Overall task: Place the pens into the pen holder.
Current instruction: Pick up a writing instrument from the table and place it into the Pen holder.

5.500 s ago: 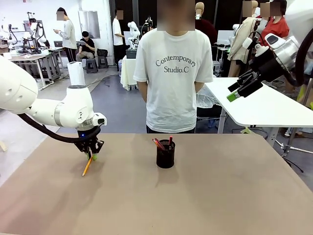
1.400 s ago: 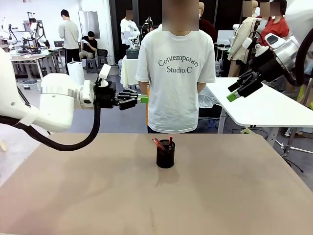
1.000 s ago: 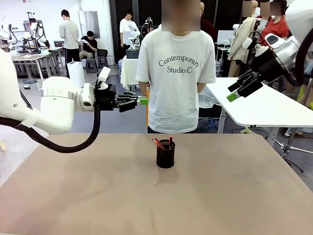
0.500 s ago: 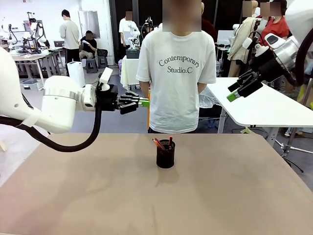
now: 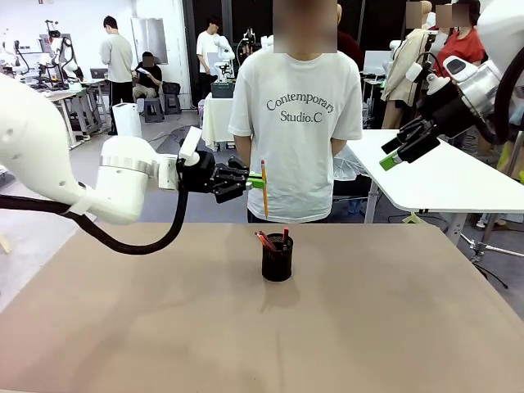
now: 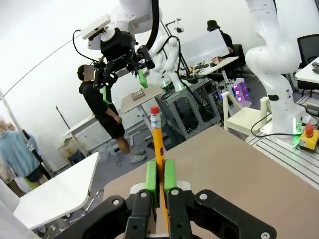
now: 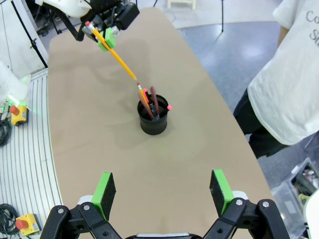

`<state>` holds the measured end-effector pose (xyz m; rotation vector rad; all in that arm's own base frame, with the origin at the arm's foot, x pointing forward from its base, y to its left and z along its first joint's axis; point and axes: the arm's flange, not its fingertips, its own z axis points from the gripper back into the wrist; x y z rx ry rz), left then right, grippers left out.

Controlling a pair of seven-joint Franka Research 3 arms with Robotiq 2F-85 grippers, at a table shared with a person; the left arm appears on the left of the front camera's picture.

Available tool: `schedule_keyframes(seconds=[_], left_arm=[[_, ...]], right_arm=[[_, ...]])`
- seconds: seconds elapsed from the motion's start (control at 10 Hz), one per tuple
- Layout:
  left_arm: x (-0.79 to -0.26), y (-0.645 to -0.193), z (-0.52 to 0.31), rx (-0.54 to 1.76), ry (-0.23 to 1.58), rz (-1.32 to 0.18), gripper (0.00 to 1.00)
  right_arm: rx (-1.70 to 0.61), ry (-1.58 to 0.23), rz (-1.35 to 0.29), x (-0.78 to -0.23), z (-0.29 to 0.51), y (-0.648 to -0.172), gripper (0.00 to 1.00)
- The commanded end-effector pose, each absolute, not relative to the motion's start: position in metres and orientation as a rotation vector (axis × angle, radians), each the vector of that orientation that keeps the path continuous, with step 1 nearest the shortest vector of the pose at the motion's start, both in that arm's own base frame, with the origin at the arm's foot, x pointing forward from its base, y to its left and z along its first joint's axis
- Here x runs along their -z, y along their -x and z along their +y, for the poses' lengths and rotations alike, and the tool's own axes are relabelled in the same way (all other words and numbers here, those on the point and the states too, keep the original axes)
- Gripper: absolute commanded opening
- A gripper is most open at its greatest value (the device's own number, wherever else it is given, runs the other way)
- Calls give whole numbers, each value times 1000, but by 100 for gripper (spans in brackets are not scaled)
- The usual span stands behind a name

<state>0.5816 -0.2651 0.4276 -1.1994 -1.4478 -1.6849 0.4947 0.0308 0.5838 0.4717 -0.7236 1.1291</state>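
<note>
My left gripper [image 5: 255,182] hangs above the table, left of and higher than the pen holder [image 5: 277,257], shut on a yellow-orange pencil-like pen [image 5: 264,188] that stands upright. In the left wrist view the green pads [image 6: 152,177] pinch that pen [image 6: 157,134], its red eraser end up. The pen holder is a black mesh cup with red and dark pens [image 5: 266,240] sticking out. The right wrist view looks down on the pen holder [image 7: 153,119], the held pen [image 7: 115,52] and my left gripper [image 7: 107,37]. My right gripper [image 5: 393,155] is raised at the far right, open and holding nothing [image 7: 163,191].
A person in a white T-shirt [image 5: 295,123] stands at the far edge of the brown table [image 5: 368,327], directly behind the holder. A white table [image 5: 442,176] stands at the right, under my right arm.
My left arm has carried the yellow-orange pen to the right and up off the table, closer to the pen holder. The right arm has not moved.
</note>
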Motion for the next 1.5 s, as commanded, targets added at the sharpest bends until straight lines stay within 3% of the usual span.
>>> schedule_keyframes(seconds=[0.0, 0.5, 1.0, 1.1, 1.4], left_arm=[[-417, -604, -273, 1679, 1250, -1462, 0], [-390, -642, -299, 1536, 1341, -1330, 0], [-370, -639, -307, 1486, 1365, -1257, 0], [-371, -637, -303, 1483, 1386, -1225, 8], [-366, -637, -307, 1476, 1401, -1222, 66]], right_arm=[[-1120, -461, -727, -584, 33, -494, 100], [-1120, -461, -727, -584, 33, -494, 100], [-1120, -461, -727, -584, 33, -494, 100], [-1120, -461, -727, -584, 33, -494, 100], [-1120, -461, -727, -584, 33, -494, 100]])
